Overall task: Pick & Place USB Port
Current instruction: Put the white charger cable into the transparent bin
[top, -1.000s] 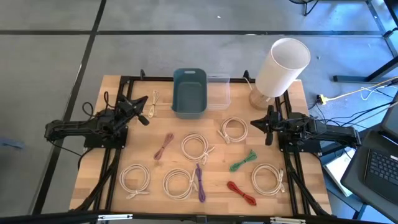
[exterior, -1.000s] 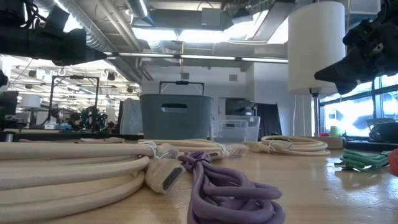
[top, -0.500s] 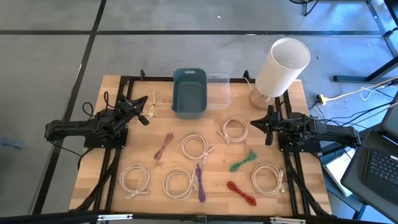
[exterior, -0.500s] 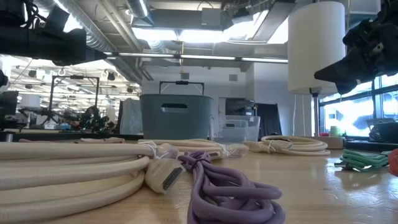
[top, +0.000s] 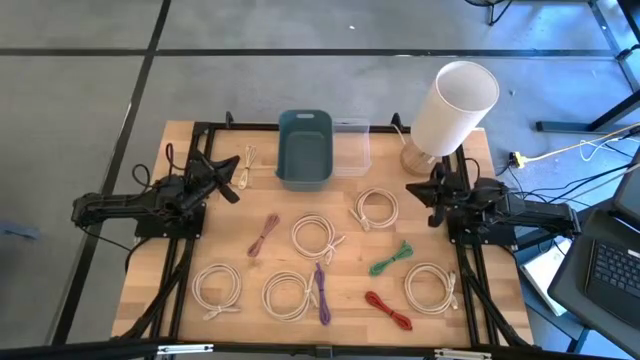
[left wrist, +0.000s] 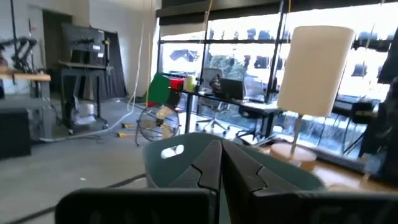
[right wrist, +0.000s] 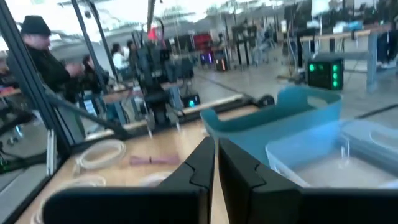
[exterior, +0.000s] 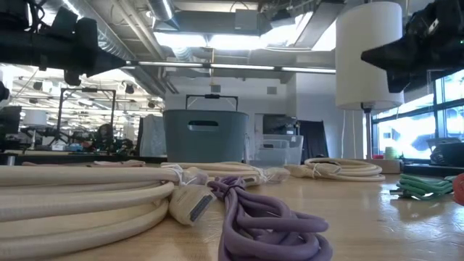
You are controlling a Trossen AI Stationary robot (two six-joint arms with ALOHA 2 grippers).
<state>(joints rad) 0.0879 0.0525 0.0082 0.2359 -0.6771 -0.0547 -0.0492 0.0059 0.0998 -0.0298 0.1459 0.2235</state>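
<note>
The left gripper (top: 228, 178) hung above the left side of the wooden tabletop (top: 475, 160), near the blue-grey bin (top: 304, 148), and in its wrist view its two dark fingers (left wrist: 208, 168) were pressed together with nothing between them. The right gripper (top: 418, 194) hung at the right side, close to the base of the white lamp (top: 453, 105), and its fingers (right wrist: 200, 167) were likewise pressed together and empty.

The USB cables lay loose on the tabletop, none held. Cream coils sat at several spots: one just right of centre near the right gripper (top: 376, 209), one in the middle (top: 316, 236), two along the front left (top: 216, 288) (top: 287, 295), and one at front right (top: 430, 286). A small pale bundle (top: 244, 167) lay just left of the bin, beside the left gripper. A brownish-pink cable (top: 264, 235) lay left of centre, a purple cable (top: 321, 292) touched the front cream coil, a green cable (top: 391, 258) lay between the centre and the right arm, and a red cable (top: 388, 309) lay near the front edge. A clear container (top: 352, 150) stood against the bin's right side; its contents, if any, could not be made out.
</note>
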